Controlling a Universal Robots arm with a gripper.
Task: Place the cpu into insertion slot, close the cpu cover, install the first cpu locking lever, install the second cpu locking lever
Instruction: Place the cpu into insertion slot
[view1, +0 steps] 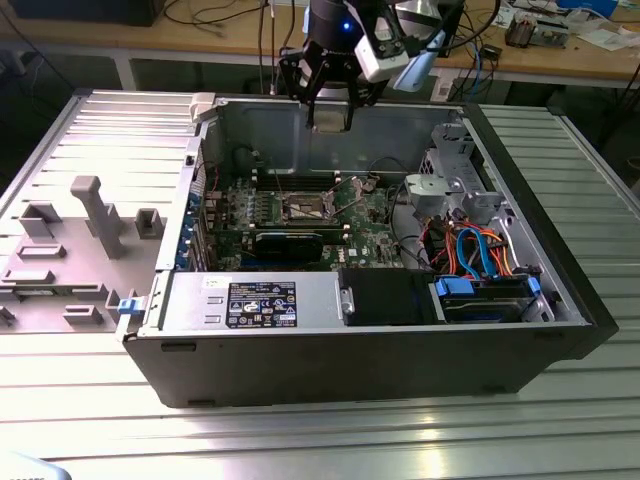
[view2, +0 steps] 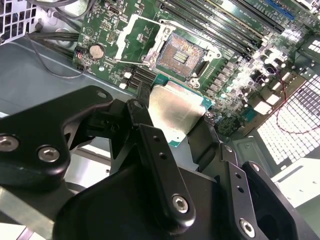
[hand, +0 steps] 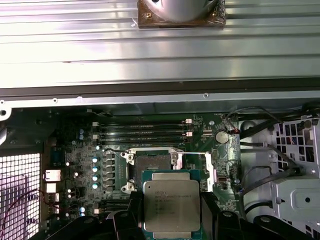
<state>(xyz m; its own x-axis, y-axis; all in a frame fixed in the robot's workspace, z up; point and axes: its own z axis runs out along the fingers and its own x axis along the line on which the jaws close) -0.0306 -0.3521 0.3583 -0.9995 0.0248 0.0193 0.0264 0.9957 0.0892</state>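
Note:
My gripper is shut on the cpu, a flat silvery square with a green edge pinched between the two black fingers. In the first wrist view the cpu hangs above the green board, a little off from the insertion slot, whose dark centre lies uncovered. The insertion slot has the cpu cover swung open beside it, as a thin metal frame with board showing through its window. In the exterior view the gripper is high over the case's back wall, well above the insertion slot.
The board sits deep inside an open computer case on a ribbed metal table. A power supply and a black block line the front wall. A drive cage with blue and orange cables fills the exterior view's right. Memory slots run beside the socket.

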